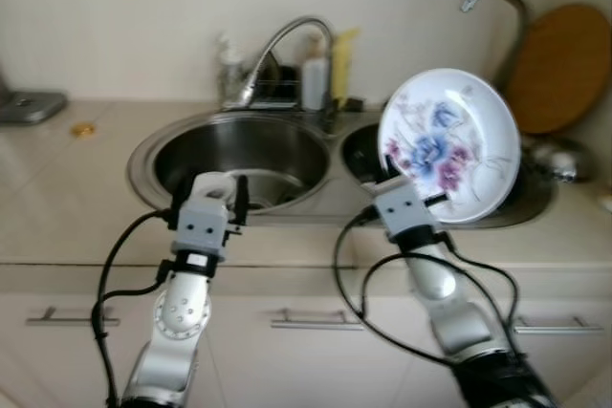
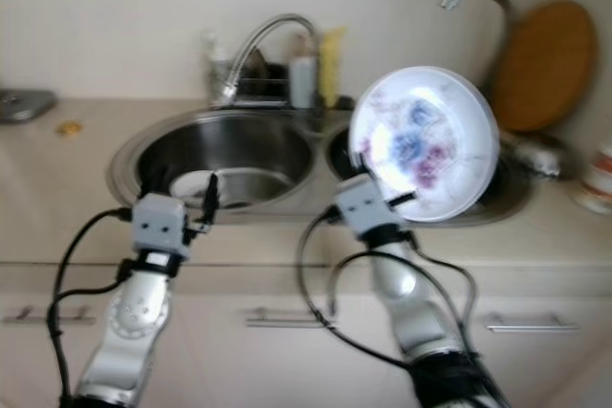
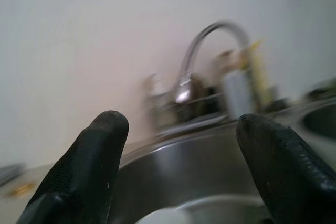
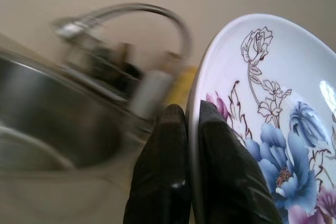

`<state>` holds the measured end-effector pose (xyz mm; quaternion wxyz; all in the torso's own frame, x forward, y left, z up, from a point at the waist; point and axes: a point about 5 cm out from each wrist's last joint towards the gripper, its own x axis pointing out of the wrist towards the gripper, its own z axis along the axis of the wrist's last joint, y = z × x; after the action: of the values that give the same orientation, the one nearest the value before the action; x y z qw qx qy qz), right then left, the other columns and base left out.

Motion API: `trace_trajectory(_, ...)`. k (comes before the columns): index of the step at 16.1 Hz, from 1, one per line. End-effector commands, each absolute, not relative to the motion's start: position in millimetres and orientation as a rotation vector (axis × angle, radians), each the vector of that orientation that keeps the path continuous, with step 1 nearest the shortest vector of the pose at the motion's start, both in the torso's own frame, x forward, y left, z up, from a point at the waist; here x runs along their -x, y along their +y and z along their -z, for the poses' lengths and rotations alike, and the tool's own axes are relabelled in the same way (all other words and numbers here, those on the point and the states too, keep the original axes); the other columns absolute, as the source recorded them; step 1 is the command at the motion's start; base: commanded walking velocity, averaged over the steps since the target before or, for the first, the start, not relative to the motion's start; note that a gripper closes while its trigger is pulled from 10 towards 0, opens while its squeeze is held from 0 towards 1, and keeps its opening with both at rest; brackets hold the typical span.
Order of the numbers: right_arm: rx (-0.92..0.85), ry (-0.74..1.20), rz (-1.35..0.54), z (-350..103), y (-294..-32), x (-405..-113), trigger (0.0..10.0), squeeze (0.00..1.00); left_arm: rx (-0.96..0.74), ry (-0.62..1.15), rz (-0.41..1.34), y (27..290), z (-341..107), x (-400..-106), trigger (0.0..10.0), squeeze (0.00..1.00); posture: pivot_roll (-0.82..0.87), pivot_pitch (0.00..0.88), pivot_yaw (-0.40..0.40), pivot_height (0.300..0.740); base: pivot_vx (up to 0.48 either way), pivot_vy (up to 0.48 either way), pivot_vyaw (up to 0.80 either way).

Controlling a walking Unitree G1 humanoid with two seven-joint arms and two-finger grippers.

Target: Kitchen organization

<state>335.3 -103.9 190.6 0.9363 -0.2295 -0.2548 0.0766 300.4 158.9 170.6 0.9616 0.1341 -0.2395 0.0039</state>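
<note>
Holding: right gripper (image 4: 191, 129) clenched on rim of flowered plate (image 1: 449, 145), plate tilted upright above right sink basin (image 1: 535, 200). Left gripper (image 3: 181, 145) released, spread at front edge of left basin (image 1: 239, 155). You: keep pinch firm, move slow, clear tap (image 1: 287, 45).
</note>
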Motion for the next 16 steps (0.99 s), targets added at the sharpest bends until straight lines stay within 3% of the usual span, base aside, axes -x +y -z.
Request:
trace_trajectory(1,0.478,-0.558,-0.146,-199.4,-108.0,-335.2,0.0,0.0,-0.268,-0.497,0.002,155.4,-173.2,-301.7,10.0,0.0,0.01,0.0,-0.002,0.74,0.307,0.0,0.0)
trace_trajectory(9,0.385,-0.494,-0.135,-195.7,-113.0,-340.4,0.0,0.0,-0.269,-0.493,0.003,154.9,-172.3,-301.8,10.0,0.0,0.01,0.0,-0.003,0.74,0.301,0.0,0.0)
trace_trajectory(13,0.352,-0.493,-0.225,-198.0,-104.7,-343.3,0.0,0.0,-0.269,-0.493,0.003,154.7,-172.4,-302.2,10.0,0.0,0.01,0.0,-0.003,0.74,0.294,0.0,0.0)
trace_trajectory(16,0.19,-0.414,-0.226,-196.8,-105.4,-350.7,0.0,0.0,-0.266,-0.493,0.006,153.7,-172.3,-302.5,10.0,0.0,0.02,0.0,-0.007,0.74,0.0,0.0,0.0)
